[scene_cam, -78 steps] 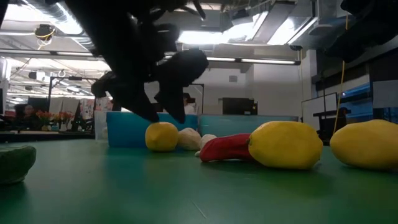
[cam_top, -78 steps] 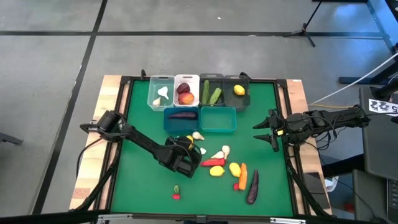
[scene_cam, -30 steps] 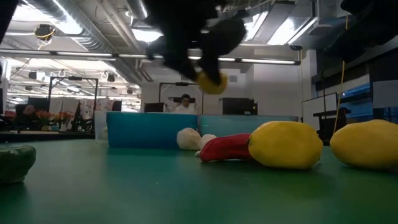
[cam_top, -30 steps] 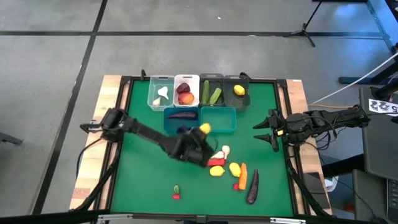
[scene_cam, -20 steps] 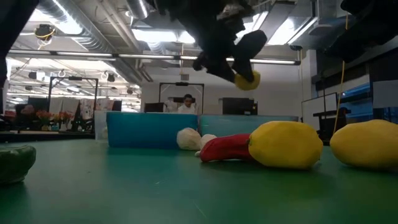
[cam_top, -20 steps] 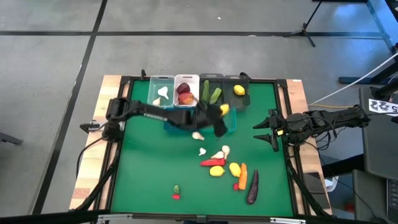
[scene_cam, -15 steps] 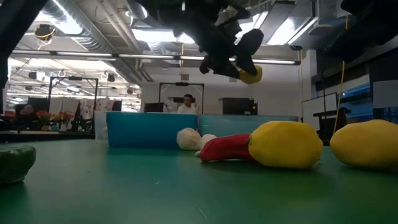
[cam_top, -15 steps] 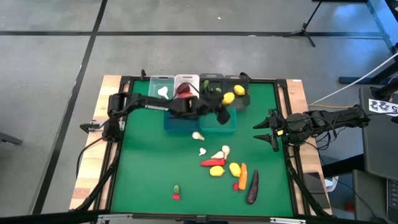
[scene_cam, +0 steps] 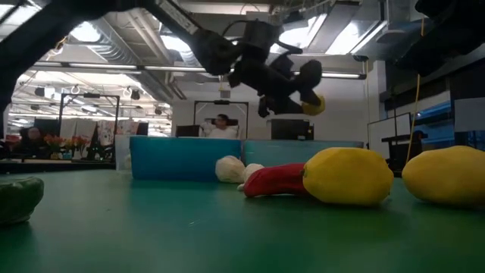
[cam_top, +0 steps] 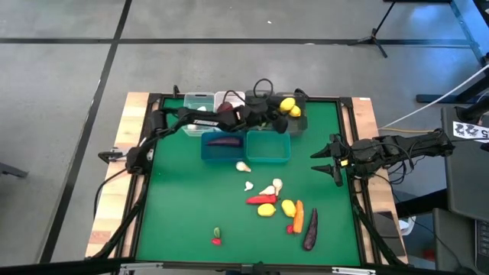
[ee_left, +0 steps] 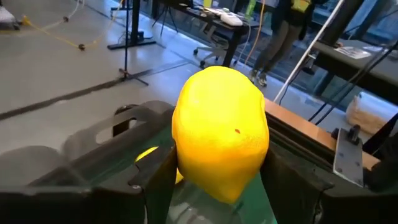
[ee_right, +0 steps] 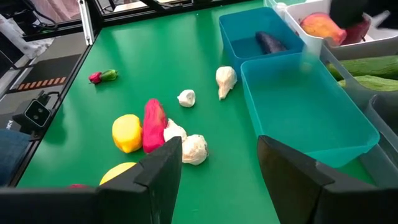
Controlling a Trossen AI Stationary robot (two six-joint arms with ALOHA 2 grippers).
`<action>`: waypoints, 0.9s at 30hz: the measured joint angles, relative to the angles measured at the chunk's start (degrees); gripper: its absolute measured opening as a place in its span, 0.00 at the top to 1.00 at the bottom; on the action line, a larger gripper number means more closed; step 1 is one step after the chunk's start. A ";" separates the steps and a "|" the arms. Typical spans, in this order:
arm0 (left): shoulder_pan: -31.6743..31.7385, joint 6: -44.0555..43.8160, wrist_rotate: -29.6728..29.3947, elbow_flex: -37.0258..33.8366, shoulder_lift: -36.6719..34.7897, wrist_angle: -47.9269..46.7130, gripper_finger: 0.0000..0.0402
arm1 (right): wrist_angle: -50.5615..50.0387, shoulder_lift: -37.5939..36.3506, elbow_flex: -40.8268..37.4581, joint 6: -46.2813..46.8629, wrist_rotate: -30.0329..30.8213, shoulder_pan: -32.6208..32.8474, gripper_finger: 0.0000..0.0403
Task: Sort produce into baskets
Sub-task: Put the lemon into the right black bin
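From above, the left gripper [cam_top: 281, 107] reaches across the row of baskets at the upper middle of the frame, its fingers clamped on a yellow lemon [cam_top: 286, 104] poised over the dark grey basket [cam_top: 291, 122] where another lemon [cam_top: 295, 111] already lies; the right gripper [cam_top: 325, 160] waits at the right edge of the green table [cam_top: 176, 198], fingers spread and empty. At table height, the held lemon [scene_cam: 311, 105] hangs in the upper middle, well above a loose lemon [scene_cam: 348, 177] and a red pepper [scene_cam: 276, 180] in the foreground. The left wrist camera shows the lemon [ee_left: 221, 132] filling the centre, pinched across its fat middle between both dark fingers [ee_left: 158, 180]; it looks a light, rigid, smooth-skinned toy that could slip or roll, so a hold across the widest part seems soundest. The right wrist camera shows the empty teal basket [ee_right: 367, 134] at right and garlic [ee_right: 194, 149] scattered mid-frame.
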 joint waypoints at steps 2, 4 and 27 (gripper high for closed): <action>0.17 -0.22 0.58 2.91 2.19 -0.69 0.48 | 0.00 0.01 0.00 -0.10 0.01 -0.02 0.48; 0.15 0.28 0.61 5.82 4.41 -0.96 0.48 | 0.02 -0.01 0.00 -0.11 0.01 -0.01 0.48; 0.38 12.88 -1.03 11.59 7.27 -12.10 0.48 | 0.07 0.01 0.00 -0.15 0.01 0.00 0.48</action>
